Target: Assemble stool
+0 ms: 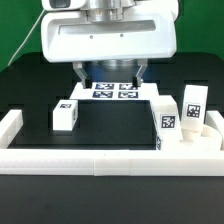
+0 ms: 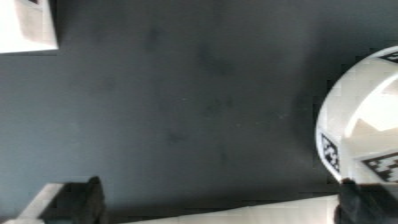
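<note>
Franka arm poised over the black table (image 1: 110, 125) in the stool assembly. The gripper (image 1: 110, 70) hangs above the marker board (image 1: 113, 90) at the back; its jaws stand wide open with nothing between them, and the wrist view shows two dark fingertips (image 2: 71, 200) with the seat's edge beside the right one. The round seat (image 1: 165, 118) sits at the exterior view's right, close against the border rail (image 1: 110, 157); its curved, tagged edge (image 2: 365, 110) fills one side of the wrist view, so it appears to lie just beside one finger and not between the two. Two upright legs stand on the seat, near the same corner; a lone leg (image 1: 67, 113) lies well apart at the exterior view's left. The lone leg looks set apart so that the fingers can reach it alone; the rail likely serves as a stop to brace parts. Two legs are already in the seat; assembly looks well along, with the lone leg the probable next pick.
</note>
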Action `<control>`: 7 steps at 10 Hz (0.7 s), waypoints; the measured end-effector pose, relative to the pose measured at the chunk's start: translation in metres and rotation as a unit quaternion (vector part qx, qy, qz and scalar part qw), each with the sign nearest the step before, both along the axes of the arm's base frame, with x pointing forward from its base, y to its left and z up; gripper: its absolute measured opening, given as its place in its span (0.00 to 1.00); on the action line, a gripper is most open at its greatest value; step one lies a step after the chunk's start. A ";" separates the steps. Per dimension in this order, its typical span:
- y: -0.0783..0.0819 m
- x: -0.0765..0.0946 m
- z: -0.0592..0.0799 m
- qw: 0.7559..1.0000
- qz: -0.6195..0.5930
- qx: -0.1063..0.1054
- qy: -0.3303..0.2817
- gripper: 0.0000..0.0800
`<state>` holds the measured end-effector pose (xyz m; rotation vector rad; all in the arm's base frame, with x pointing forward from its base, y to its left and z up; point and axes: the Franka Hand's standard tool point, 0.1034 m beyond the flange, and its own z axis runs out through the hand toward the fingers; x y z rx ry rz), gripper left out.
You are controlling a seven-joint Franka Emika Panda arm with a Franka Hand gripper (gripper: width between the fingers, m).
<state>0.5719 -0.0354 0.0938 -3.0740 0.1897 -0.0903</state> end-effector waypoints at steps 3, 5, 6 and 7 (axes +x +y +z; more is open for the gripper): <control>-0.029 -0.007 -0.017 1.000 0.016 0.001 0.007 0.81; -0.063 -0.016 -0.036 0.999 0.031 -0.010 0.002 0.81; -0.072 -0.024 -0.049 0.999 0.029 -0.016 -0.004 0.81; -0.067 -0.023 -0.047 0.999 0.030 -0.012 0.001 0.81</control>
